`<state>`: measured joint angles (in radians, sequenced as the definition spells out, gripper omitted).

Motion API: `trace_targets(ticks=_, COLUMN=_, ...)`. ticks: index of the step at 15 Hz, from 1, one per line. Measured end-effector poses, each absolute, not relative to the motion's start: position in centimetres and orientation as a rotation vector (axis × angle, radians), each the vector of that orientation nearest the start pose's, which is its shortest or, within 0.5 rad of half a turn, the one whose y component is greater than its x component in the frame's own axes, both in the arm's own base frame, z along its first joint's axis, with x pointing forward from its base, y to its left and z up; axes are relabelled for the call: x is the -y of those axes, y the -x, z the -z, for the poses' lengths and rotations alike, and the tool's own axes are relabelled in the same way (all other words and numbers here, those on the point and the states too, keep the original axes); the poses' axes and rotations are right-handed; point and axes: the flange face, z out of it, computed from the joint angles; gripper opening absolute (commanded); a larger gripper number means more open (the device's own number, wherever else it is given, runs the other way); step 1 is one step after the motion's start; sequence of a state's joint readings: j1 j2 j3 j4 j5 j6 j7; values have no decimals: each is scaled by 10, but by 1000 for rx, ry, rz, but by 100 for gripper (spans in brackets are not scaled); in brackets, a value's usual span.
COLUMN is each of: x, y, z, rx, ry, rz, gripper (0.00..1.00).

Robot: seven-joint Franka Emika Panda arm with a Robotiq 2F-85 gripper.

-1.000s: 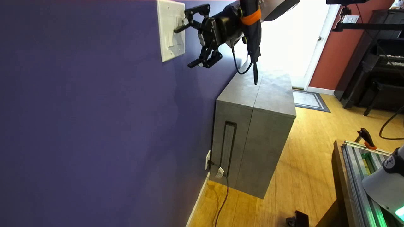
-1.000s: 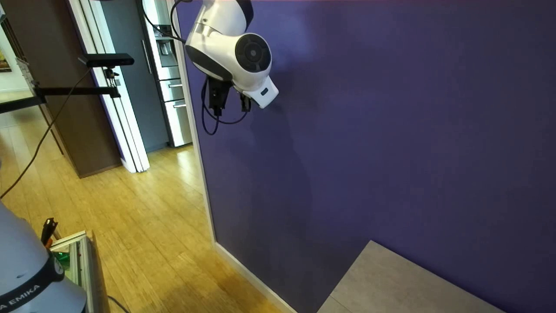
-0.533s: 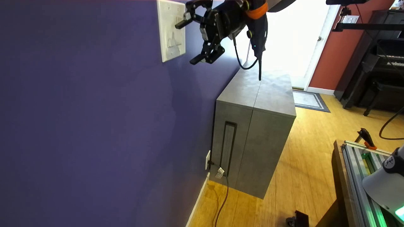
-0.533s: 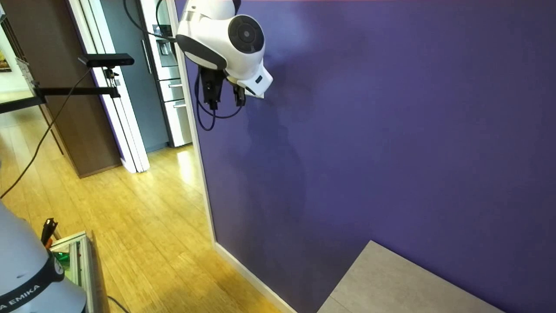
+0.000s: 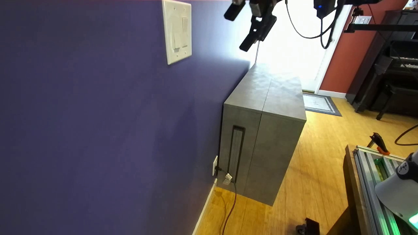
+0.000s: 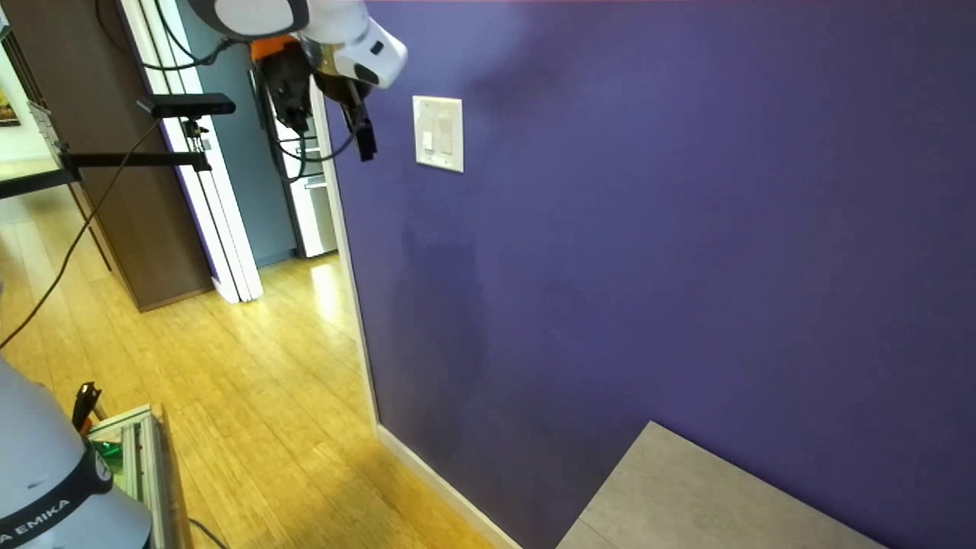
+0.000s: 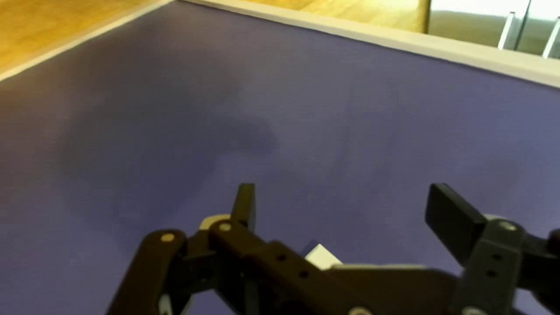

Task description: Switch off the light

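The light switch is a white upright plate with two paddles on the purple wall. It shows in full in both exterior views. Only a corner of the plate shows at the bottom of the wrist view, behind the gripper's linkage. My gripper is open and empty, apart from the plate and out from the wall. In the wrist view the gripper's fingers stand wide apart with mostly wall between them. In an exterior view one black finger hangs left of the plate. No lamp is in view.
A grey cabinet stands against the purple wall below the arm. A black camera on a boom stands off to the side. The robot's base sits on a metal-railed table. A doorway edge ends the wall.
My gripper has drawn back from the plate, where one finger was at the paddles a second ago. The plate, hidden before in an exterior view, now shows. The gripper has stayed open.
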<state>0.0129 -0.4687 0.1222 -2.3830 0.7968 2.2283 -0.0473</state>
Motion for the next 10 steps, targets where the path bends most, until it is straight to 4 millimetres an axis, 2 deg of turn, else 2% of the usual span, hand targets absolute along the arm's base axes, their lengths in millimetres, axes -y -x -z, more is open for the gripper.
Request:
trace_targets(ticks=2, x=-100, y=-407, z=-557, rx=-270, ry=2577, rz=345, gripper=100)
trace_targets(ticks=4, x=-104, y=-383, z=-577, rx=-289, ry=2698, rz=309, gripper=100)
trace_targets(ticks=7, x=-99, y=-356, z=-599, rx=-301, ry=2872, rz=238, gripper=100)
trace_targets(ticks=10, x=-87, y=-341, z=-607, rx=-287, ry=3035, rz=125, gripper=100)
